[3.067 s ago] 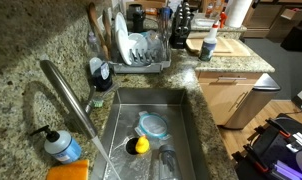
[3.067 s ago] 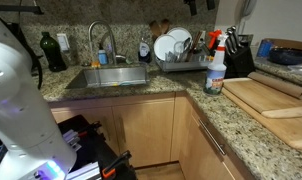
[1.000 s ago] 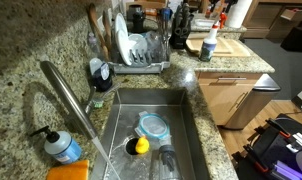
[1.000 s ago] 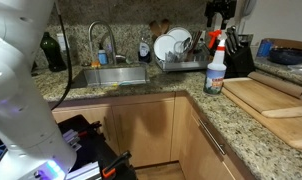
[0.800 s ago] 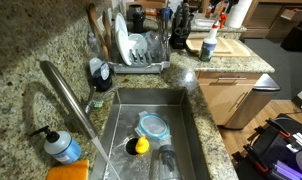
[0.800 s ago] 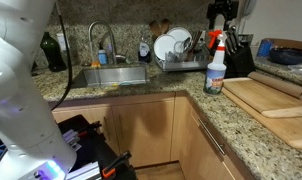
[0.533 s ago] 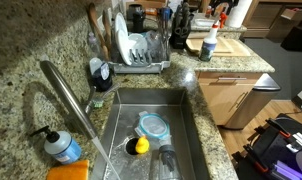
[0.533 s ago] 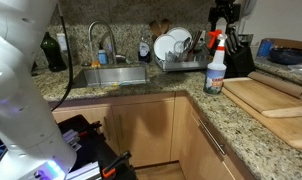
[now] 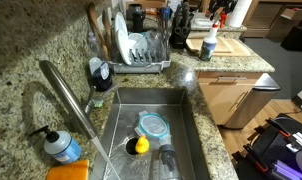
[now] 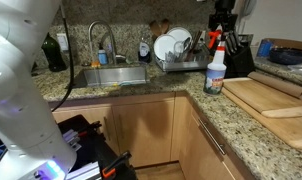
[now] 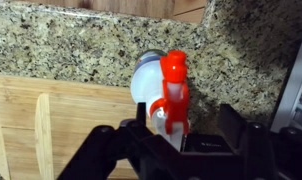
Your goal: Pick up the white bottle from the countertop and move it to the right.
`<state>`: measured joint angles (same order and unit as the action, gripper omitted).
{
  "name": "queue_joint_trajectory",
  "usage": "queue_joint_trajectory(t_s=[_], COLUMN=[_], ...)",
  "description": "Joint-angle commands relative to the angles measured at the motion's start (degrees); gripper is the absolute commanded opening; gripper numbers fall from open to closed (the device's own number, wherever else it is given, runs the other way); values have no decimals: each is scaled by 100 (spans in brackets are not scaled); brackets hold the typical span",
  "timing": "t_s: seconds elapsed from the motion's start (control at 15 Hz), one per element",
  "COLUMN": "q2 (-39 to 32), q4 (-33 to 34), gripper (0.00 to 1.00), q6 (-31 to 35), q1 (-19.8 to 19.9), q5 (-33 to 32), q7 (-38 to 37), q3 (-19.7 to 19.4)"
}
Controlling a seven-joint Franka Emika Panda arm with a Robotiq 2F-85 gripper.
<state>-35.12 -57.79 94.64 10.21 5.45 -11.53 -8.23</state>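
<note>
The white bottle point(image 10: 215, 70) has a red spray top and stands upright on the speckled granite countertop point(image 10: 223, 112), next to a wooden cutting board. It also shows in an exterior view point(image 9: 208, 46). My gripper point(image 10: 222, 30) hangs just above the bottle's top, also seen at the back in an exterior view point(image 9: 219, 14). In the wrist view the gripper point(image 11: 186, 128) is open. The bottle point(image 11: 159, 88) with its red top lies below, between the two fingers and closer to the left one. Nothing is held.
A pale wooden cutting board point(image 10: 273, 98) lies right of the bottle. A dish rack point(image 10: 181, 55) with plates and a sink point(image 9: 151, 125) are to its left. A dark knife block point(image 10: 239, 58) stands behind it. A blue-liquid pump bottle point(image 9: 61, 147) stands by the faucet.
My gripper has come down a little toward the bottle's red top. The bottle has not moved.
</note>
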Motion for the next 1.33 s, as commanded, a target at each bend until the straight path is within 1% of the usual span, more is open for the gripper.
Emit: queue_joint_trajectory(t_s=[0.0,0.07,0.13,0.2,0.27,0.4,0.53,0.6,0.67,0.73,0.8,0.87,0.93,1.27], q2=[111,124,135,142,143,140,95,73,73,44,47,42,40,-8], q4=[-117,-127,-130,-130,-116,-103,-53,-17,-6,68,92,159,223,497], gripper=[45,39,31,26,17,3,0,1,34,37,43,49,58,93], q6=[337,443,533,596,633,594,422,280,255,123,29,-204,-426,-1118], q1=[60,49,47,56,75,108,134,148,157,151,171,240,267,391], q5=[119,74,54,69,88,116,116,92,61,4,-2,130,175,350], q7=[63,98,102,101,106,77,-47,-100,-149,-289,-295,-290,-308,-394], q3=[27,15,5,8,10,8,-19,-38,-62,-110,-123,-88,-88,-52])
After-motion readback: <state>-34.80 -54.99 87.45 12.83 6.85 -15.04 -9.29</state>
